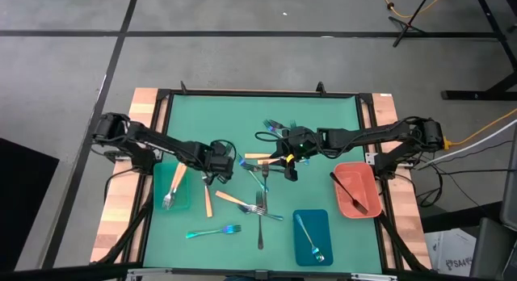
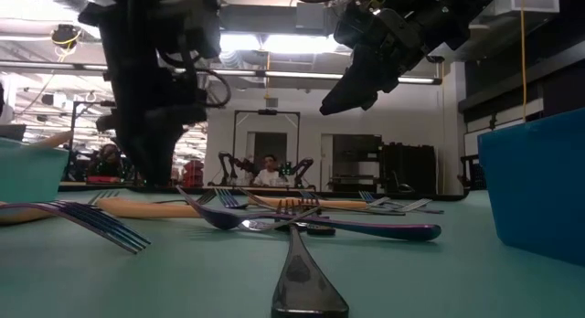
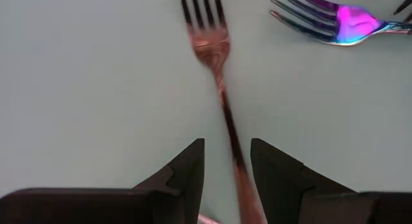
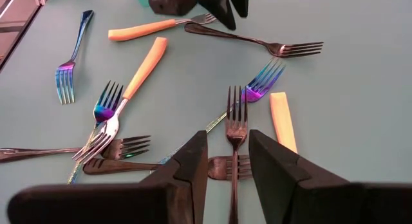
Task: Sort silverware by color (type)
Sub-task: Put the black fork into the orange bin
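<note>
Left tray, teal: two orange-handled forks already lie in it, tines toward the bench's near edge.

Left gripper low over the mat just beside that tray. Fingers spread, straddling the thin handle of a dark fork that lies flat; not yet pinched. Judgement: stiff metal, light, lying flush on the mat, so little to get under. The mid-handle is the sensible hold, squeezed across its narrow width; a smooth finish may let it slide or pivot if taken off-centre.

Middle of the bench: loose silverware heaped, iridescent, orange-handled and dark pieces crossing one another. An iridescent fork lies alone toward the near edge. Crossed handles look likely to drag neighbours when one is lifted.

Blue tray: an iridescent piece inside.

Right gripper raised above the pile, fingers spread with nothing between them, a dark fork lined up below the gap.

Salmon tray: one dark piece in it.
</note>
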Controlling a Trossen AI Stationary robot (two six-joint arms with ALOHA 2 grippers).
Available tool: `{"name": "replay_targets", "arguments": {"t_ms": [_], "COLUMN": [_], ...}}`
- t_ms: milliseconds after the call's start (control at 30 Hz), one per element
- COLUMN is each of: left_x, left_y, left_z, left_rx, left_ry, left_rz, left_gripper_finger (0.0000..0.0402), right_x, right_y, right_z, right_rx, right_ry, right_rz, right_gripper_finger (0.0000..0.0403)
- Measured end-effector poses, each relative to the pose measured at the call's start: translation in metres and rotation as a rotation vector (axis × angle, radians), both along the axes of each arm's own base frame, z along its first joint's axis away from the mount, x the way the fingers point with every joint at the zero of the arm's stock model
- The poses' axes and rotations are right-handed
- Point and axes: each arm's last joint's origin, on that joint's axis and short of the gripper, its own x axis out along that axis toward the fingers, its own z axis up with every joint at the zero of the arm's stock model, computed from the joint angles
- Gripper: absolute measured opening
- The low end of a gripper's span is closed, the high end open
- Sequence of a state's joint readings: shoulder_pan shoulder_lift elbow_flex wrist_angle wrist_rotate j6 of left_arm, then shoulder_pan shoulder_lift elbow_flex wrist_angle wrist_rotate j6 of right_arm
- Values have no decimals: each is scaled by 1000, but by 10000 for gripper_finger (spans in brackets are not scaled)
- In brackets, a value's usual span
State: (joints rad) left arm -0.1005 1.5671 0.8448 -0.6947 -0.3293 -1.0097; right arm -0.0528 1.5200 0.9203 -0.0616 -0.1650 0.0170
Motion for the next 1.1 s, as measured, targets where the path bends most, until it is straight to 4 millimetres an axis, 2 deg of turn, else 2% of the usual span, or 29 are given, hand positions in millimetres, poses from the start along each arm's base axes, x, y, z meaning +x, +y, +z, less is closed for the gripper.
{"name": "replay_targets", "arguments": {"t_ms": [467, 633, 1100], "left_x": [7, 8, 10], "left_y": [-1, -1, -1], "left_z": [-22, -22, -23], "left_rx": [4, 6, -8], "left_ry": [54, 54, 28], "left_rz": [5, 6, 5], "left_gripper_finger": [121, 119, 49], "right_x": [0, 0, 0], "right_y": [0, 0, 0], "right_z": [0, 0, 0], "right_rx": [0, 0, 0], "right_ry": [0, 0, 0], "right_rz": [0, 0, 0], "right_gripper_finger": [106, 106, 106]}}
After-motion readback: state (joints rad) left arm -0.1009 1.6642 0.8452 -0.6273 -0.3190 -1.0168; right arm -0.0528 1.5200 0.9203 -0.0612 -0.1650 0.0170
